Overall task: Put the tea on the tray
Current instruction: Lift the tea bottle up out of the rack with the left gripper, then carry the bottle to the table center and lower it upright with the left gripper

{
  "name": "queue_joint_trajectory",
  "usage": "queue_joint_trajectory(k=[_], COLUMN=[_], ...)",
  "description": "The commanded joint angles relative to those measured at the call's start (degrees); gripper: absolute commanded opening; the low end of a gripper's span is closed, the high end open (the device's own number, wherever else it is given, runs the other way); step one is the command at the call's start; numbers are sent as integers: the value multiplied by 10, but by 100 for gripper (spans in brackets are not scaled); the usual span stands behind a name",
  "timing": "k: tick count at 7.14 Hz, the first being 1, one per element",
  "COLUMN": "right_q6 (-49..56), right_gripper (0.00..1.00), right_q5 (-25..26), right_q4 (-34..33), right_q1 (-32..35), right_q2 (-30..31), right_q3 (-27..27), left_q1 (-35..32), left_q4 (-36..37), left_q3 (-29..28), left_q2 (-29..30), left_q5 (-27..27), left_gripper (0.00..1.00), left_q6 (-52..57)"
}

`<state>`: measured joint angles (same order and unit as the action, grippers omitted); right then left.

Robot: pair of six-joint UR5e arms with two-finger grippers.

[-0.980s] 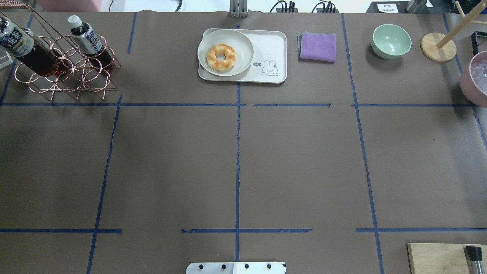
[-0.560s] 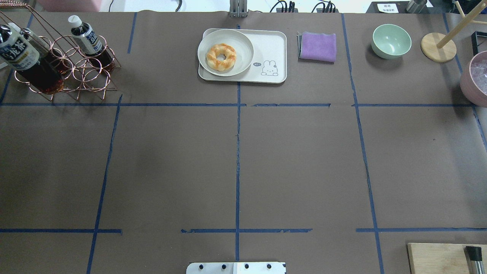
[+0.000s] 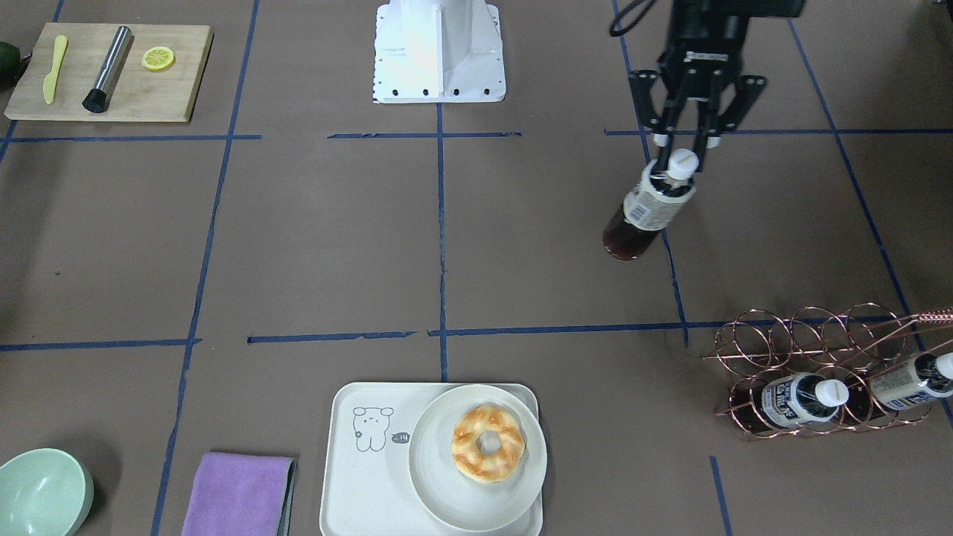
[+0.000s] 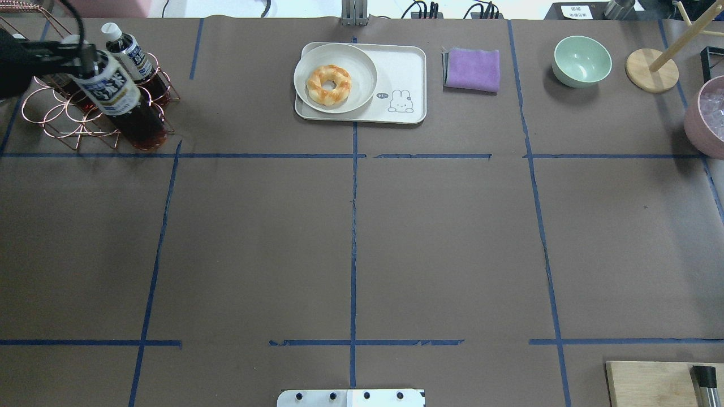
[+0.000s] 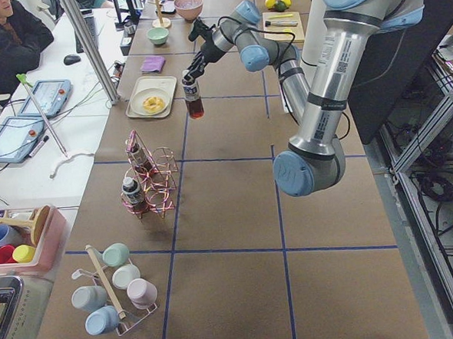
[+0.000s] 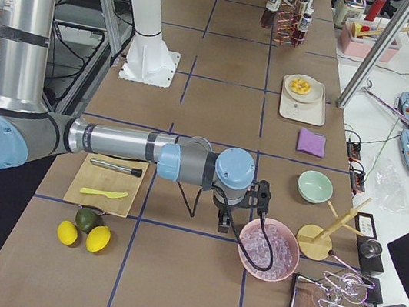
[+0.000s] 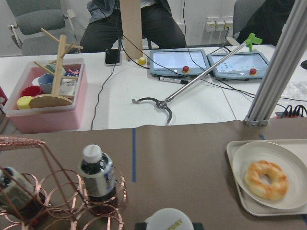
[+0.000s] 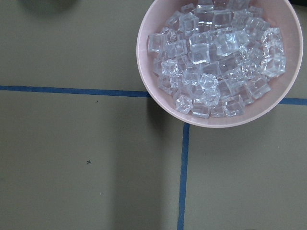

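1. Across the front-facing view spreads the brown desk (image 3: 298, 246), taped in blue.
2. Lower centre lies the tray (image 3: 357, 484). A plate (image 3: 432, 480) with a doughnut (image 3: 488, 443) fills its right part, and the left part is bare.
3. Upper right, the tea (image 3: 646, 208) hangs tilted, off the desk. Being full, it is probably weighty, and the smooth plastic is likely slippery. The neck under the cap looks the safest hold.
4. The left pincer (image 3: 681, 149) is clamped at that neck. The right pincer (image 6: 223, 217), lower centre in the right-side view, is open and empty.

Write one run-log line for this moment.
left end effector: shut on tea | tea: hanging outside rack | tray: no tea yet
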<state>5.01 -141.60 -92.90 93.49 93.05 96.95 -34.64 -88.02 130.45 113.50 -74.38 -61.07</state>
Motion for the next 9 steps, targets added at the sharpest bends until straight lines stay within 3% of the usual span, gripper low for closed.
queue_joint_trajectory(k=[1,3,9], right_q6=[0,0,0], right_gripper=[100,100,100], right_q5=[0,0,0], right_q4=[0,-1,-1], right_q1=[0,-1,-1], right_q2=[-1,1,1], right_q3=[-3,-4,-4], left_q1=[96,119,165], left_q4=[26,26,14], left_q3=[-46,-128,-191], left_q2=[74,161,188], left_q5=[52,54,86], left_gripper=[4,4,4], left_q6=[-68,-91,-113])
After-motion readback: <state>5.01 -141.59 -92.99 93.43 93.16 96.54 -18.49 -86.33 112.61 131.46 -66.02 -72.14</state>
